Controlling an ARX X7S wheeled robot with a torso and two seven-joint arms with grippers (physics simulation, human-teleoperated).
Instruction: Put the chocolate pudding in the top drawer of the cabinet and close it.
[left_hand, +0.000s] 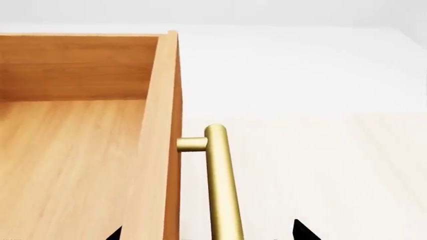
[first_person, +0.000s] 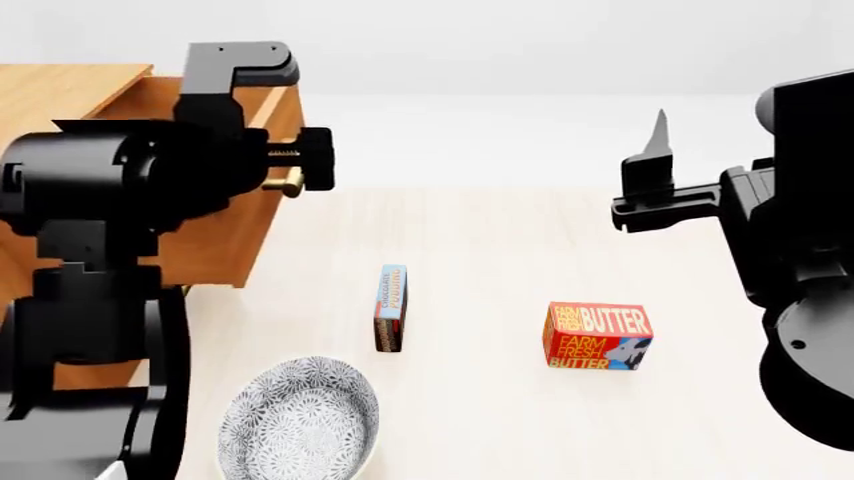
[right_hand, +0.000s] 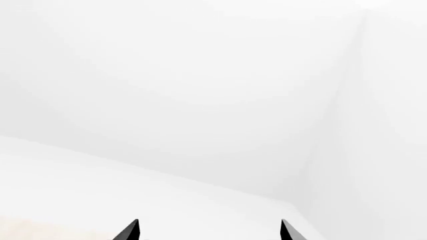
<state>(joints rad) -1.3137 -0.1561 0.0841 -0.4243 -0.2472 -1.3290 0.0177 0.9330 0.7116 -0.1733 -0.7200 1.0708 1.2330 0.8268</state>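
Observation:
The top drawer (left_hand: 159, 125) of the cabinet (first_person: 67, 90) stands pulled out, and its wooden inside shows nothing in it. My left gripper (left_hand: 208, 234) is open, its tips on either side of the drawer front and the brass handle (left_hand: 220, 180), not closed on it. In the head view that gripper (first_person: 296, 165) is at the handle (first_person: 283, 183). The chocolate pudding (first_person: 391, 307), a thin blue and red-brown box, stands on its edge on the table, apart from both grippers. My right gripper (right_hand: 208, 232) is open, raised in the air with its fingers (first_person: 655, 140) pointing up and nothing between them.
A red-orange Farm Fresh Butter box (first_person: 597, 336) stands to the right of the pudding. A patterned grey bowl (first_person: 299, 420) sits near the front, below the pudding in the head view. My left arm hides much of the cabinet's front.

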